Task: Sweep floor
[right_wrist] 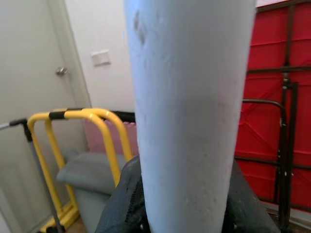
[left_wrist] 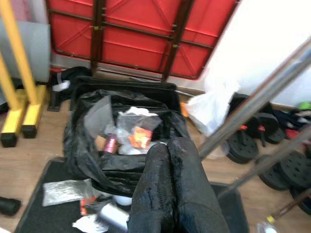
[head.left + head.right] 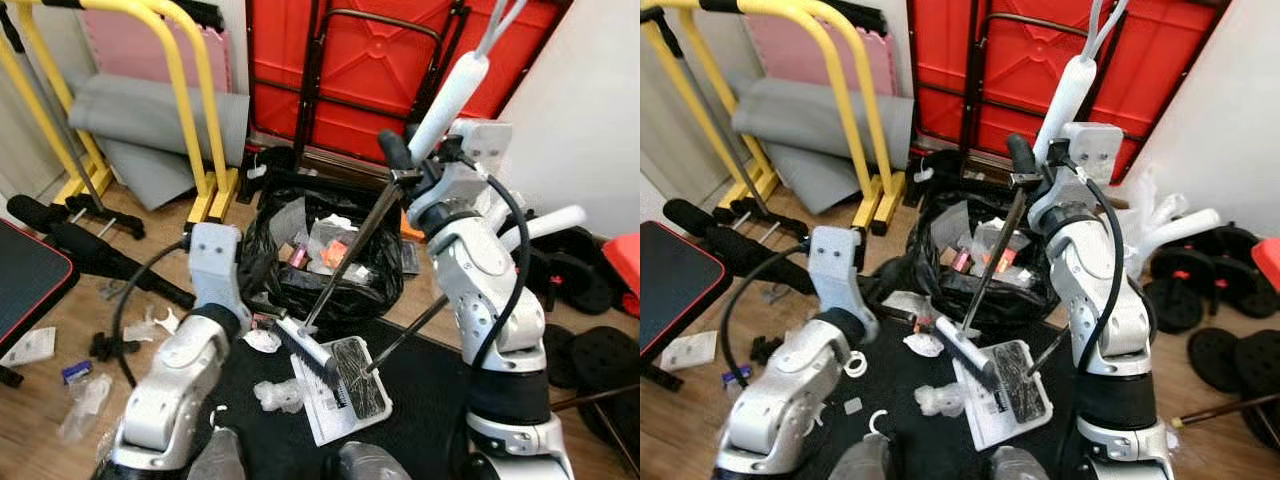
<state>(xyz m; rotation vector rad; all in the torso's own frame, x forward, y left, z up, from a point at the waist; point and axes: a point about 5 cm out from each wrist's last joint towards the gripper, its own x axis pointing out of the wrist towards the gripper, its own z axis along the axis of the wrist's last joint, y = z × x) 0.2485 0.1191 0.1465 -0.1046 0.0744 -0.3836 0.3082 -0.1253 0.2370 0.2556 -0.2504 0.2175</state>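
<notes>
My right gripper (image 3: 412, 158) is shut on the white grip (image 1: 189, 111) of a broom, raised above the black trash bag (image 3: 262, 262). The metal shaft slants down to the brush head (image 3: 305, 352) on the black mat (image 3: 430, 400). The brush touches a dustpan (image 3: 362, 380) holding debris, and a thin handle rises from the pan to the right. The pan has a printed white body, with crumpled plastic (image 3: 275, 395) beside it. My left gripper (image 2: 169, 191) is shut and empty, pointing at the bag from its near left side.
The bag is full of wrappers. A yellow frame (image 3: 190, 100) and grey mats stand at the back left, with a red folded table (image 3: 380, 60) behind the bag. A padded bench (image 3: 30, 280) is on the left and weight plates (image 3: 600, 350) on the right. Litter (image 3: 85, 400) lies on the wood floor.
</notes>
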